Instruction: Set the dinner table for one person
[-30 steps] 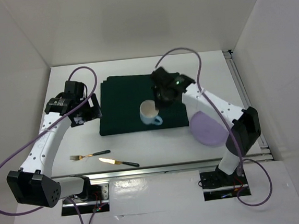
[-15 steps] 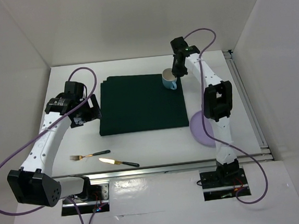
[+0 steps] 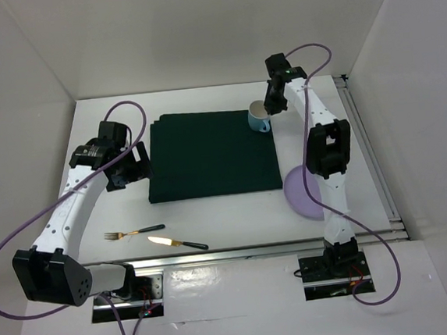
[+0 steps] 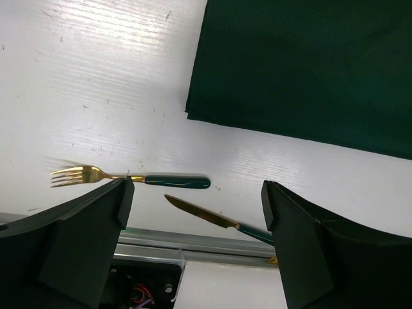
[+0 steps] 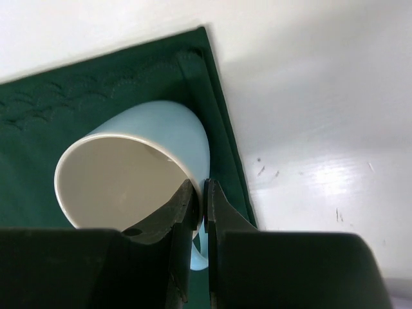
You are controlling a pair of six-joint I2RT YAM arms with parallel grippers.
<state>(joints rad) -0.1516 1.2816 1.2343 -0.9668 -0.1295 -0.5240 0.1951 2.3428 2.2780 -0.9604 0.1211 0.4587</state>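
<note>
Right gripper (image 5: 205,193): fingers together on the rim of the mug (image 5: 164,125), one inside the wall, one outside. The handle sits low, partly behind the fingers.

Mug position: over the far right corner of the green mat (image 3: 207,157), right at the mat's edge, directly under the gripper. The wrist view shows the mouth tipped toward the camera. Cannot tell whether the base rests on the cloth or hangs just above it.

Judgement: the step in hand is placing the mug. What matters is straight down. The base has to sit flat on the mat before the fingers part, and the corner leaves little cloth to spare on the right.

Left gripper (image 3: 125,167): fingers wide apart, nothing between them, hovering beside the mat's left edge.

Cutlery: fork (image 4: 129,178) and knife (image 4: 206,219) lie on the bare dinner table (image 3: 235,213) near the front rail, off the mat. They are close together but apart. Long axes run roughly left to right, handles toward the right. Both lie on the near side of the left gripper, so the left arm is much the nearer.

Plate (image 3: 300,196): lilac, just off the mat's near right corner, partly hidden by the right arm. The right arm is the nearer.

Containers: mug is empty inside. The visible part of the plate carries nothing.
</note>
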